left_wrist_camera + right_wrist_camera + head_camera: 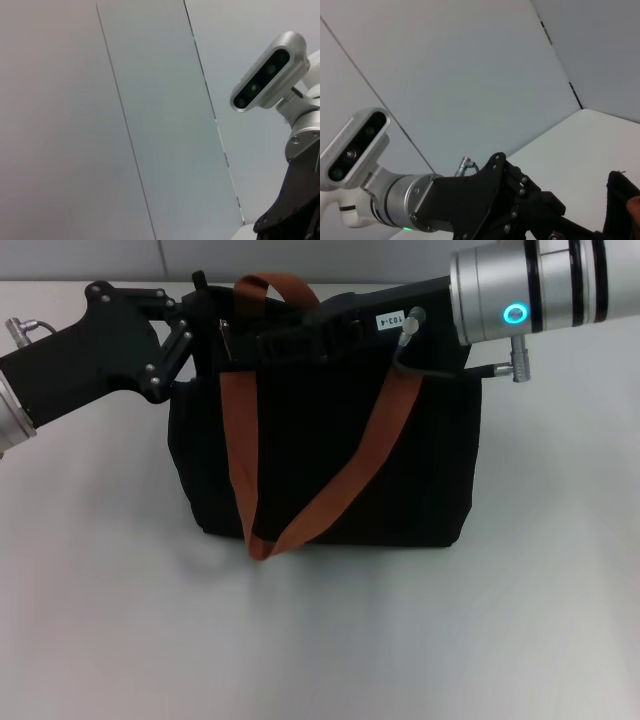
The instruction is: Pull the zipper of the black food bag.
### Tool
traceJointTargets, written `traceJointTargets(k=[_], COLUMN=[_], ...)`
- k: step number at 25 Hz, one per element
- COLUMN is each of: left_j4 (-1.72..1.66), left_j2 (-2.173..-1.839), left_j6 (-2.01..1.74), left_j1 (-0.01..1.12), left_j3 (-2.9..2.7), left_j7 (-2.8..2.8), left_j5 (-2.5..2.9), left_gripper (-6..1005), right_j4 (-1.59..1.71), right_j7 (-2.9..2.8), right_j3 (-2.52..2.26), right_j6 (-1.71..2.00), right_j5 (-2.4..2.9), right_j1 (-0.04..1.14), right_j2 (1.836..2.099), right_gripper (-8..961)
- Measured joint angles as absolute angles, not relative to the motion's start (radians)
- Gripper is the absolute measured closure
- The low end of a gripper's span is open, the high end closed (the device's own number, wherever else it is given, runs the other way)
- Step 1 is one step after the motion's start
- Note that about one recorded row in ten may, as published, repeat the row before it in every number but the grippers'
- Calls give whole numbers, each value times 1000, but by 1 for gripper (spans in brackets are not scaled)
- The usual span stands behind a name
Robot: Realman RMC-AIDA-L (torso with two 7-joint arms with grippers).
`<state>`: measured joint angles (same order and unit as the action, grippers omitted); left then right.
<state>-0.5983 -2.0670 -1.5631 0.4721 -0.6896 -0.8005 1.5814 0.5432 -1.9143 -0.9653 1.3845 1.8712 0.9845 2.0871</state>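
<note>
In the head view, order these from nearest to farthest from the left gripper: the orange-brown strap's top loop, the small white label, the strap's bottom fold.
1. The orange-brown webbing strap's top loop, just beside the left gripper at the large black fabric bag's top.
2. The small white label, farther along the top, toward the right arm.
3. The strap's bottom fold, low on the bag's front.

Silver arm tubes w/ black hand (190, 320) linkages, cyan LED ring (515, 313).

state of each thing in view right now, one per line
black food bag: upright on the table, one orange-brown strap hanging down its front
zipper: not discernible along the bag's top edge
left gripper: at the bag's top left corner
right gripper: stretched over the bag's top edge
</note>
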Motion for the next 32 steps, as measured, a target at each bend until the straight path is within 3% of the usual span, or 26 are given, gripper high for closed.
traceJointTargets(k=[25, 32], left_j4=[-571, -571], left_j2=[-2066, -2066], left_j6=[-1538, -1543], left_j1=[501, 497], left_j3=[-683, -683], left_j7=[-815, -815], left_j5=[1565, 1561], left_gripper=[951, 949], right_j4=[570, 579], right_j7=[-1915, -1914], right_j3=[-1103, -1103], right_j6=[1290, 1289], right_j5=[1806, 1806], right_j1=[994, 987], right_j2=[2091, 2091], right_gripper=[614, 801])
